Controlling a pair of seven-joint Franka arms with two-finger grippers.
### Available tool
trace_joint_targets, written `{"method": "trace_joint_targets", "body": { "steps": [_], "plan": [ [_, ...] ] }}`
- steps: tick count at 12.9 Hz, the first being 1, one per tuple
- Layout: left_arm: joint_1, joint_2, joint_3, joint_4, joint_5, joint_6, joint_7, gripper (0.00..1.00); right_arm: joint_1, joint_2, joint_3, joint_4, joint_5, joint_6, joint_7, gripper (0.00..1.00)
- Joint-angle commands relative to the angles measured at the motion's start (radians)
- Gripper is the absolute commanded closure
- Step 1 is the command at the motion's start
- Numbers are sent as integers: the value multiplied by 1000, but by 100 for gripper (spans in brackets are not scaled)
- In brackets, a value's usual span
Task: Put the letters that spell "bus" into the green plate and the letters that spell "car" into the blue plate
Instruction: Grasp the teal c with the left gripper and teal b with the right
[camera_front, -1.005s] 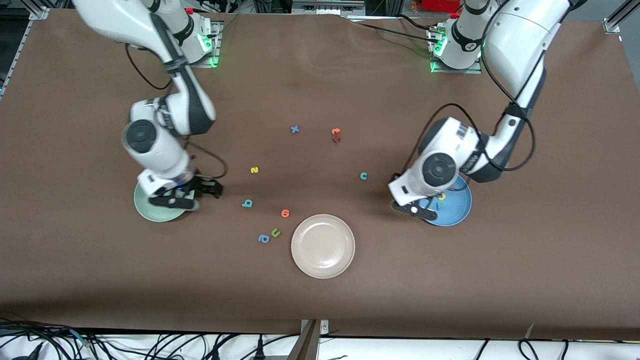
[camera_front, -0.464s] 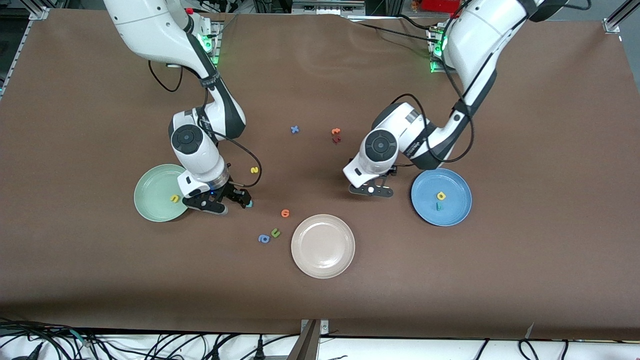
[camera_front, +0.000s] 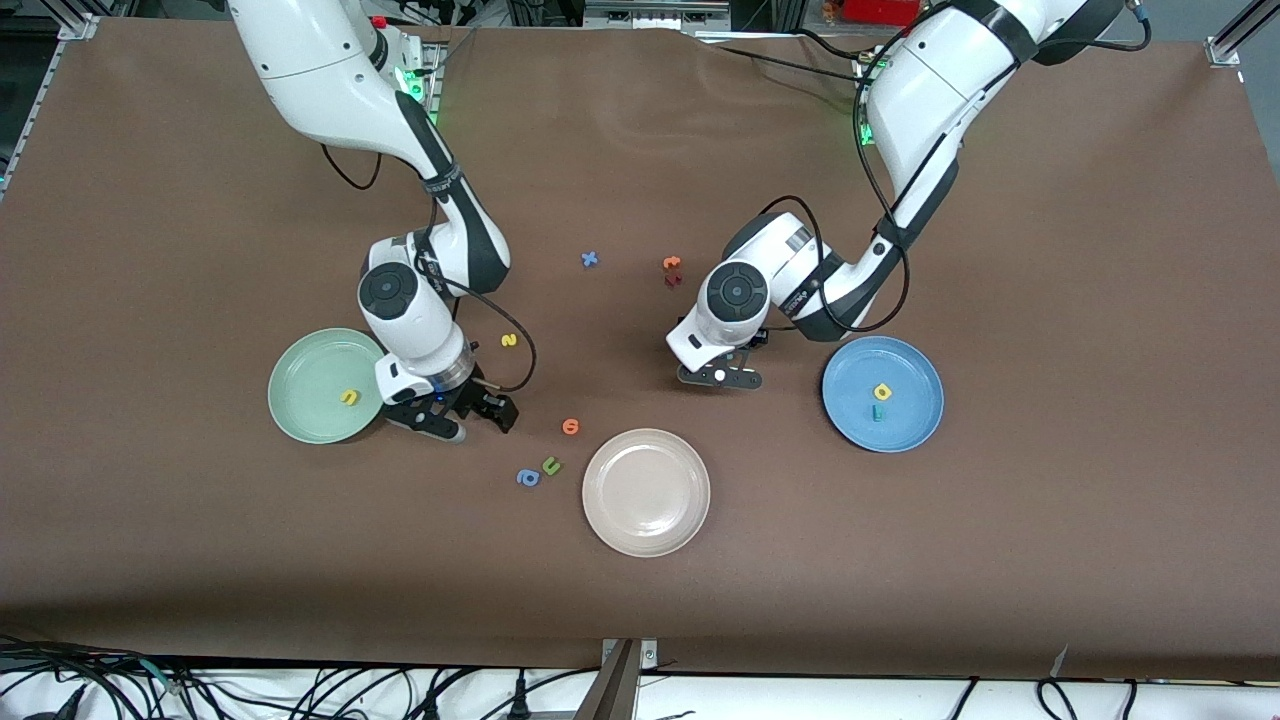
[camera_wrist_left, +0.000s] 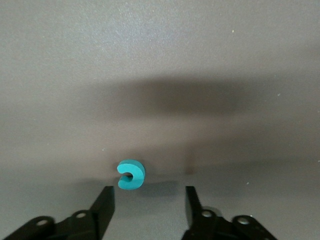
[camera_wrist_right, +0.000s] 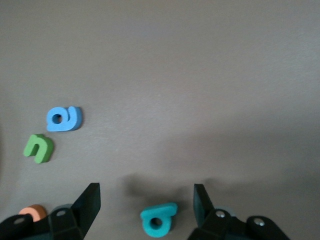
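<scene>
Over the teal "c" now, left gripper.

A cream plate sits near green "u", blue "a" and what looks like an orange "o".

the front camera looked down from high across the table, facing both arms' bases at the top of the frame. each wrist camera sat close above the tabletop, its own fingers along the lower edge; the right wrist view shared the blue letter with the front view.
</scene>
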Motion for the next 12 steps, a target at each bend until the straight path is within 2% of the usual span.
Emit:
{"method": "trace_joint_targets", "body": {
  "steps": [1,4,5,6,8,10,12],
  "plan": [
    [-2,23,4,1,3,35,-8,41,11,24,-5,25,12,6,-10,16],
    [0,28,7,1,4,36,-8,41,21,41,-5,17,10,-3,-151,16],
    [1,28,9,1,4,36,-8,45,20,44,-5,14,12,-5,-182,16],
    [1,28,10,0,4,35,-8,55,20,44,-5,14,10,-9,-191,16],
    [7,25,12,0,4,32,-9,55,22,47,-5,14,6,-13,-201,16],
    [10,25,12,0,4,30,-9,55,22,50,-5,13,9,-13,-202,23],
    [9,28,18,1,32,33,-11,55,22,51,-5,13,9,-16,-201,24]
  ]
}}
